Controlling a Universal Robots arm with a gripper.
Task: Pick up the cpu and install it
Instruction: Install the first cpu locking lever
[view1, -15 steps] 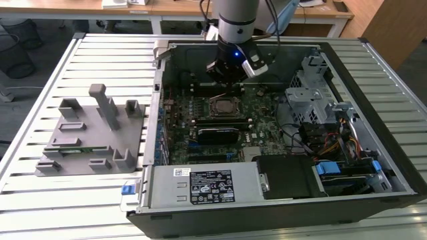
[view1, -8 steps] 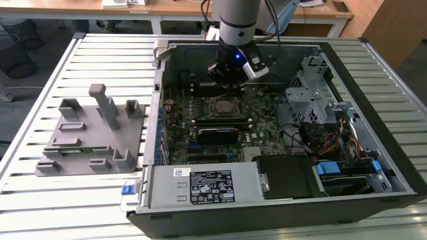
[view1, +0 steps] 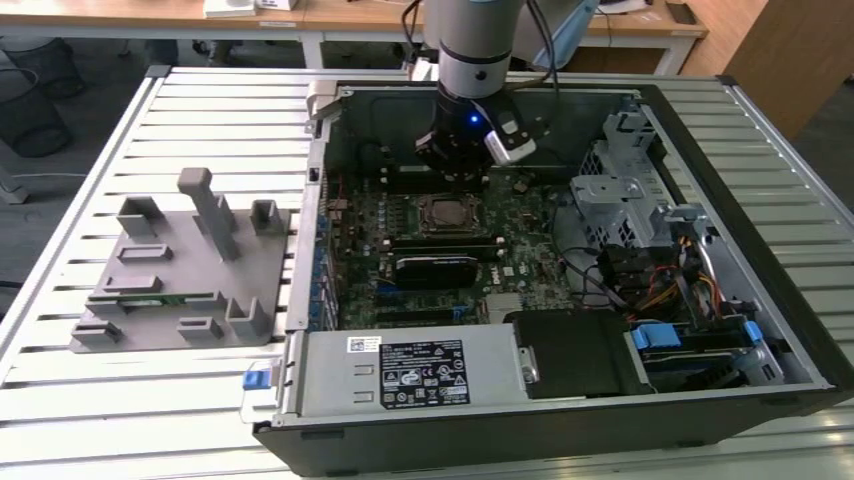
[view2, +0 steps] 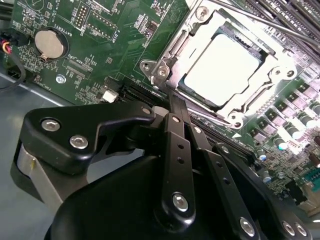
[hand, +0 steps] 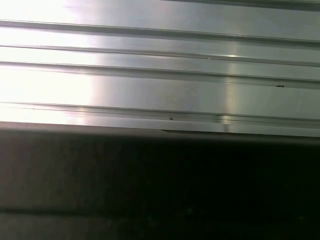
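The black, jointed metal tool (view2: 175, 107) hung inside the open dark computer case (view1: 747, 300), just above the green circuit board (view1: 400, 215). In the second wrist view its linkage arms crowded the foreground and its fingertips ended behind the socket's edge, so whether they were spread or pressed together could not be told. Just past them lay the cpu (view2: 222, 70), a flat square chip with a washed-out silvery-white top, seated in the bright metal socket frame (view2: 172, 47); its surface detail was lost in glare. In the exterior view the arm covered the board behind the socket, and the cpu (view1: 445, 211) showed as a small pale square, free of the tool. Cables, a grey drive cage (view1: 621, 190) and the case walls hemmed the board closely. On the ribbed aluminium bench (view1: 200, 130), at the exterior view's left, stood a grey plastic fixture (view1: 180, 270) with upright posts, well apart from the case.
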